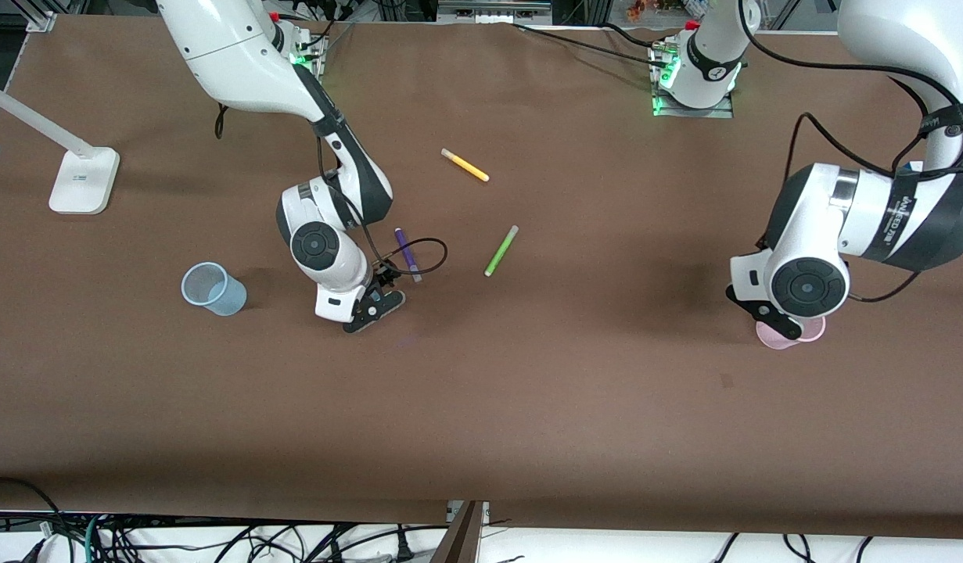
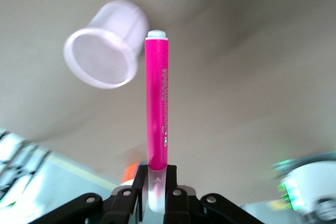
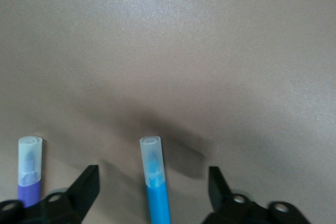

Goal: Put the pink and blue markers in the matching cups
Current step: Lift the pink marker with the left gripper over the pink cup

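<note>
Closing squarely on the blue marker (image 3: pixel 156 182) is what the right arm's step asks for: the right gripper (image 1: pixel 375 306) sits low at the table with its fingers spread to either side of the marker's barrel, the greyish cap pointing away from the wrist, and the jaws should meet the blue body rather than the cap so the pen does not pivot when lifted. The purple marker (image 1: pixel 407 254) lies just beside it, at about one o'clock from the gripper in the front view, so the descent should stay centred and not nudge that pen. The blue cup (image 1: pixel 213 288) stands upright toward the right arm's end of the table, at roughly nine o'clock from the gripper, well apart, so a straight lift before the carry seems wise. The left gripper (image 2: pixel 156 190) is pinching the pink marker (image 2: pixel 157 111) by its pale cap, the pen pointing down toward the pink cup (image 2: pixel 108 44), whose mouth shows just beside the tip; in the front view the wrist hides most of the cup, so how well the pen lines up over it is probably close but hard to judge. The yellow marker (image 1: pixel 465 165) and the lime-green marker (image 1: pixel 501 251) lie apart from both grippers and need no attention.
</note>
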Tool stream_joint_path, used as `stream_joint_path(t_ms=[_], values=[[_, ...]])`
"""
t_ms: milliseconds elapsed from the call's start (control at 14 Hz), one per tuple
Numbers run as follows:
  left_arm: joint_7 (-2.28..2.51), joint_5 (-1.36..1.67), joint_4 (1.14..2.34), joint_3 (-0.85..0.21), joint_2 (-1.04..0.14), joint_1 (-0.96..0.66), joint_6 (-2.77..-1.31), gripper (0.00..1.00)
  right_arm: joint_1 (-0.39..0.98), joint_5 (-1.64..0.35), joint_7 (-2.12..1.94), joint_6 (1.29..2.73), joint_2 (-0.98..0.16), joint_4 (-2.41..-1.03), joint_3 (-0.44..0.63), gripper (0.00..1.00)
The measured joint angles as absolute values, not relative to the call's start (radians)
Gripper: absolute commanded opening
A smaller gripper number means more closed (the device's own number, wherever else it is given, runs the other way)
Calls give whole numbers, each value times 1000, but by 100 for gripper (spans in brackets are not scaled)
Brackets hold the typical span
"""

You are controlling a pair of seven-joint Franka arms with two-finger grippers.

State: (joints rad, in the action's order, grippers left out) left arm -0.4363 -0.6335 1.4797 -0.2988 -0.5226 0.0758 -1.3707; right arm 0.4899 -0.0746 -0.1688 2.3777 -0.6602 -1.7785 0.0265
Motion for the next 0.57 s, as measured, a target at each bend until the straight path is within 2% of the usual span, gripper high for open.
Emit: stream_joint_path(t_ms=[143, 214, 357, 429, 571], values=[[-543, -758, 1473, -257, -555, 76, -1370, 0, 490, -75, -169, 2378, -660, -1780, 27, 76], [-581, -809, 1470, -238, -571, 77, -1370, 0, 490, -75, -169, 2379, -660, -1781, 27, 73], [-620, -881, 1467, -221, -602, 78, -1371, 0, 490, -75, -169, 2386, -660, -1783, 27, 52], [-626, -906, 1467, -221, -618, 78, -1371, 0, 490, -75, -169, 2389, -660, -1784, 27, 48], [-628, -923, 1467, -221, -645, 75, -1370, 0, 490, -75, -169, 2390, -660, -1786, 27, 25]])
